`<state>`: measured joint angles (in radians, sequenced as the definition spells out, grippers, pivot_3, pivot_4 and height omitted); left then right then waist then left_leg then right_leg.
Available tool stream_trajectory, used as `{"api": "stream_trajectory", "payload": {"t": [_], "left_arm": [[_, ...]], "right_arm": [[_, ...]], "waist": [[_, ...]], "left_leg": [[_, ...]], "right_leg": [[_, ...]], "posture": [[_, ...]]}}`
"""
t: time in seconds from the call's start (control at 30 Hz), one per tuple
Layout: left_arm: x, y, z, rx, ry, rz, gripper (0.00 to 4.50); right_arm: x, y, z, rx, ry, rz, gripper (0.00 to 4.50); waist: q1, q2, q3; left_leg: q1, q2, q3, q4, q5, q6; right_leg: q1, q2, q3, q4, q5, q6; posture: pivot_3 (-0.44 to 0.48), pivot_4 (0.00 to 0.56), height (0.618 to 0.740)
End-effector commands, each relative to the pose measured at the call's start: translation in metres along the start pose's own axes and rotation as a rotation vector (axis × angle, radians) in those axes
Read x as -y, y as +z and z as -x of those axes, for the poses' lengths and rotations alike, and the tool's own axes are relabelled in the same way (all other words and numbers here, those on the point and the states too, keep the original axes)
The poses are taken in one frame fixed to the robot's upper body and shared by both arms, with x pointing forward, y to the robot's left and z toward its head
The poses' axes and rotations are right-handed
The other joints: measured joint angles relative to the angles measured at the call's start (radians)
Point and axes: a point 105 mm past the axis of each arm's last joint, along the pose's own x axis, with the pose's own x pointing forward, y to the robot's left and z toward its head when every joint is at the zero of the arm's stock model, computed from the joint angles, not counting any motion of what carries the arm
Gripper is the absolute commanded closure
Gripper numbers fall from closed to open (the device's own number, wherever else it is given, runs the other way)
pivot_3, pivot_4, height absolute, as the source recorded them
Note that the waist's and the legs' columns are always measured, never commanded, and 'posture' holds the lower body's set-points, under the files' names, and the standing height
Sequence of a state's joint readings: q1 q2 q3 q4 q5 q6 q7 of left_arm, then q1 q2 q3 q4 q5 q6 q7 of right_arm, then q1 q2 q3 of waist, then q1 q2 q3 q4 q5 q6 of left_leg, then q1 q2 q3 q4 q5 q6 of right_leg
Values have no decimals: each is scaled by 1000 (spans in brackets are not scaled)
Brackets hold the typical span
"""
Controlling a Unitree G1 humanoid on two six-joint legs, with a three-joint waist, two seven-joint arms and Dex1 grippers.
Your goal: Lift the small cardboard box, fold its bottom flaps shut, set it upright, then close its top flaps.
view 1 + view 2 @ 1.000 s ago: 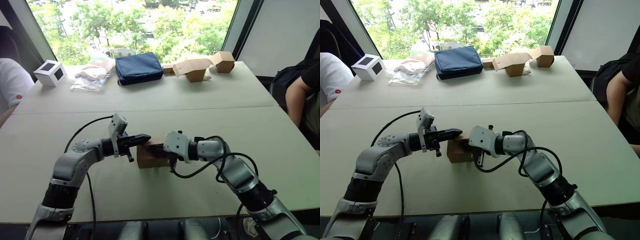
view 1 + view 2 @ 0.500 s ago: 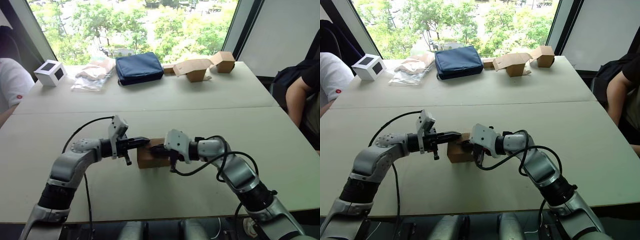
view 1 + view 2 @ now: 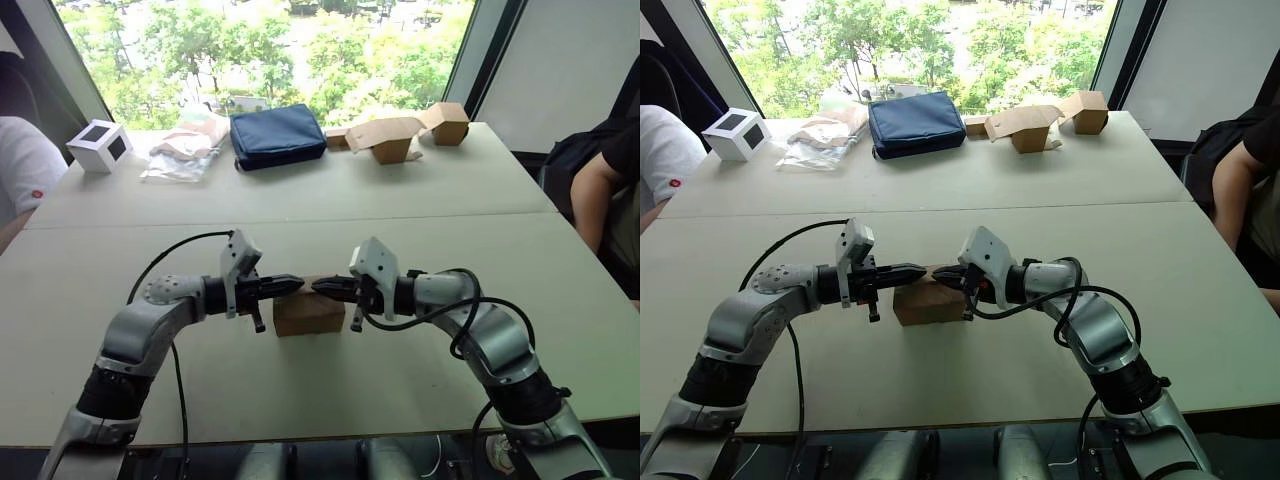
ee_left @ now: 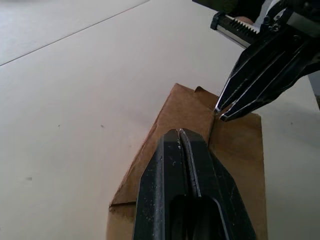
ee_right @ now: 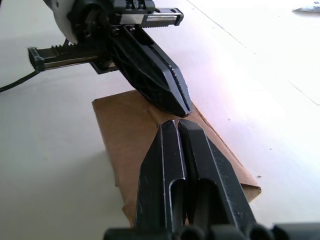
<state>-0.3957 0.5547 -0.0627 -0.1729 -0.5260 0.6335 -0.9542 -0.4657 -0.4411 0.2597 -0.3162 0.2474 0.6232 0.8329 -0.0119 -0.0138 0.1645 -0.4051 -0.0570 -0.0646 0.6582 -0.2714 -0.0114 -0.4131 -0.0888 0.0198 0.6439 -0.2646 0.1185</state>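
The small cardboard box is plain brown and rests on the table between my arms. Its top flaps lie folded flat, with a seam running across the upper face. The bottom flaps are hidden under the box. My left gripper is shut and hovers just over the box's left upper edge. From the other side, my right gripper points toward it, also shut, over the same face. The two tips almost touch above the seam, as the left wrist view shows with the right gripper. Neither holds anything.
At the far edge stand a white cube, a plastic bag, a navy pouch and two open brown cartons. A person sits at the left, another at the right.
My right gripper has pulled away from the box's right side and risen to just above its top, facing the left gripper's tip. The left gripper has barely moved. The box stays put.
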Motion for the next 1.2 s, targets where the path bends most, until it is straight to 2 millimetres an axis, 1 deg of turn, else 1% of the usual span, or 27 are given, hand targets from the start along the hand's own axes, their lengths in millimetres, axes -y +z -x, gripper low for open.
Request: {"api": "stream_trajectory", "payload": {"t": [0.03, 0.1, 0.23, 0.37, 0.47, 0.6, 0.63, 0.7, 0.77, 0.87, 0.97, 1.03, 1.1, 1.17, 1.2], "left_arm": [[5, 16, 1, 31, -7, -48, 4487], [5, 12, 0, 11, -2, -59, 4487], [2, -3, -1, -70, 14, -101, 4487], [3, -9, 0, -89, 10, -124, 4487], [1, -8, 1, -67, 34, -131, 4487], [-5, 11, 6, 40, 109, -118, 4487], [-6, 16, 9, 62, 135, -117, 4487], [-7, 24, 17, 84, 209, -179, 4487], [-6, 31, 25, 88, 238, -208, 4487], [-7, 39, 39, 65, 241, -164, 4487], [-10, 41, 61, 56, 288, -104, 4487], [-6, 32, 78, 23, 316, -59, 4487], [0, 22, 89, -5, 326, -14, 4487], [8, 10, 100, -27, 338, 28, 4487], [12, 1, 105, -54, 345, 45, 4487]], "right_arm": [[4, 9, -4, 23, -19, 49, 4500], [3, 5, -7, 6, -16, 60, 4500], [0, -5, -12, -35, -8, 70, 4500], [0, -10, -13, -53, -7, 78, 4500], [3, -9, -12, -45, -20, 79, 4500], [8, 2, -7, 40, -55, 37, 4500], [11, 11, -3, 96, -72, 15, 4500], [20, 32, 8, 232, -127, -40, 4500], [26, 47, 22, 330, -163, -91, 4500], [27, 52, 45, 379, -189, -141, 4500], [23, 49, 62, 379, -212, -189, 4500], [17, 39, 73, 359, -233, -235, 4500], [11, 25, 78, 299, -241, -256, 4500], [2, 6, 82, 222, -231, -279, 4500], [-2, -6, 85, 181, -227, -293, 4500]], "waist": [[0, 0, 0], [0, 0, 0], [0, 0, 0], [1, 0, 0], [0, 0, 0], [1, 0, 0], [1, 0, 0], [0, 0, 0], [0, 0, 0], [2, 0, 0], [1, 0, 0], [-2, 0, 0], [-5, 1, 0], [-2, 1, 0], [-1, 1, 0]], "left_leg": [[0, 0, 0, 0, 0, 0], [0, 0, 0, 0, 0, 0], [0, 0, 0, 0, 0, 0], [0, 0, 0, 0, 0, 0], [0, 0, 0, 0, 0, 0], [0, 0, 0, 0, 0, 0], [0, 0, 0, 0, 0, 0], [0, 0, 0, 0, 0, 0], [0, 0, 0, -1, 0, 0], [0, 0, 0, -1, 0, 0], [0, 0, -1, -2, 0, 0], [0, 0, -1, -3, 0, 0], [2, 0, 0, -7, 0, 0], [2, 1, 1, -9, 0, 0], [2, 1, 1, -9, 0, -1]], "right_leg": [[0, 0, 0, 0, 0, 0], [0, 1, 0, 0, 0, 0], [0, 1, 0, 0, 0, 0], [0, 1, 0, 0, 0, 0], [0, 1, 0, 0, 0, 0], [0, 1, 0, 0, 0, 0], [0, 1, 0, 0, 0, 0], [0, 1, 0, 0, 0, 0], [0, 0, 1, 0, 0, 0], [0, 0, 1, 0, 0, 0], [0, 0, 1, -1, 0, 0], [0, 0, 1, -1, 0, 0], [0, -1, 3, -3, 0, 0], [0, 0, 3, -5, 0, 0], [0, 0, 3, -6, 0, 0]], "posture": [[0, 150, 740], [0, 150, 740], [0, 150, 740], [0, 150, 740], [0, 150, 740], [0, 150, 740], [0, 150, 740], [0, 150, 740], [0, 150, 740], [0, 150, 740], [0, 150, 740], [0, 150, 740], [0, 150, 740], [0, 150, 740], [0, 150, 740]]}}
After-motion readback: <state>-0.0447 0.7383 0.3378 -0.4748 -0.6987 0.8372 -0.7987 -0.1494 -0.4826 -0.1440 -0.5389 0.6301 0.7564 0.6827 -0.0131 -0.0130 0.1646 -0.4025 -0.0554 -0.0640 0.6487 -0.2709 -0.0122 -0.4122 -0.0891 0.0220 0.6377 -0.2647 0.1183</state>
